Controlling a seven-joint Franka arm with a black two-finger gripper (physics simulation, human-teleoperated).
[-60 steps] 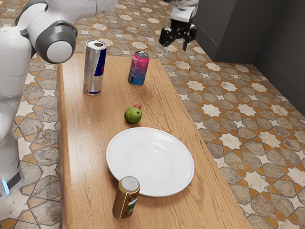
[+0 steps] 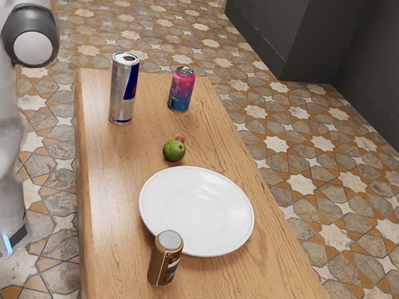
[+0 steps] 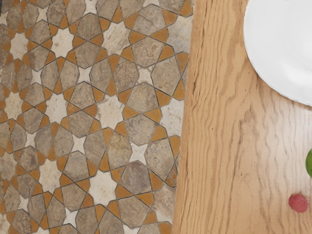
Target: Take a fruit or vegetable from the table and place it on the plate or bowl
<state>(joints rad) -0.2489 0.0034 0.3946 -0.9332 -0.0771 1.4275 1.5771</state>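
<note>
Exterior view: the wooden table (image 2: 106, 187) carries all items. The green fruit (image 2: 174, 150) lies near the table's middle, just beyond the far rim of the white plate (image 2: 196, 210) and apart from it. A small red piece (image 2: 180, 139) sits at the fruit's far side. The plate is bare and lies toward the table's near end, close to the edge on the exterior view's right. A tall silver-and-blue can (image 2: 123, 88) stands upright near the far corner on the exterior view's left. A pink-and-blue can (image 2: 181, 89) stands upright near the far edge. A brown can (image 2: 165, 258) stands upright at the plate's near rim. A joint of the arm (image 2: 30, 37) shows beyond the table's far left corner. Whether the gripper is open or closed cannot be told.

Wrist view: the table's long edge (image 3: 187, 146) runs beside the patterned floor tiles (image 3: 87, 122). The plate's rim (image 3: 282, 44), a sliver of the green fruit (image 3: 309, 162) and the red piece (image 3: 298, 203) lie on the wood, the red piece just beside the fruit.
</note>
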